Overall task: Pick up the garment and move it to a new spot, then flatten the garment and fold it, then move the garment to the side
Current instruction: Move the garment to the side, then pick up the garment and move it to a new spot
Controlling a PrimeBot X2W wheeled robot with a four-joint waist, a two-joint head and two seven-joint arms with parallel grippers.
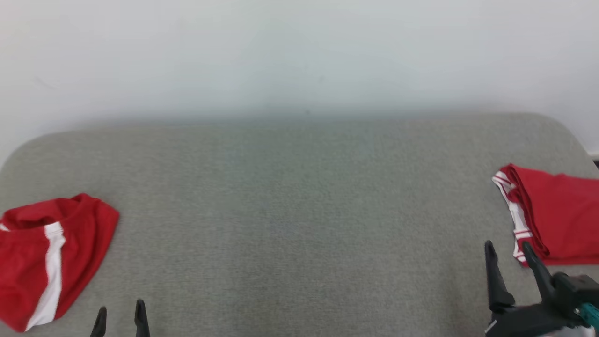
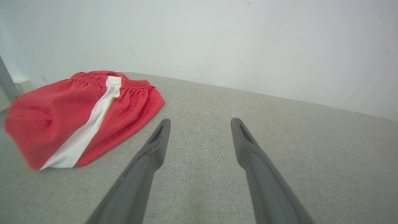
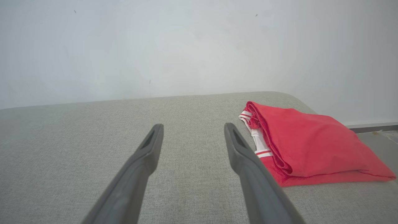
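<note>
A red garment with a white side stripe [image 1: 47, 257] [image 2: 80, 118] lies bunched at the left edge of the grey cloth surface [image 1: 299, 210]. My left gripper [image 1: 120, 314] [image 2: 200, 123] stands open just right of it, holding nothing. At the right edge rests a second red garment, folded, with red-and-white trim [image 1: 557, 215] [image 3: 307, 143]. My right gripper [image 1: 509, 248] [image 3: 192, 128] is open beside its left side, apart from it, fingers empty.
A pale wall [image 1: 299, 56] rises behind the surface. The surface's rounded far corners [image 1: 561, 126] curve off at both sides. A strip of floor and baseboard [image 3: 373, 127] shows past the folded garment in the right wrist view.
</note>
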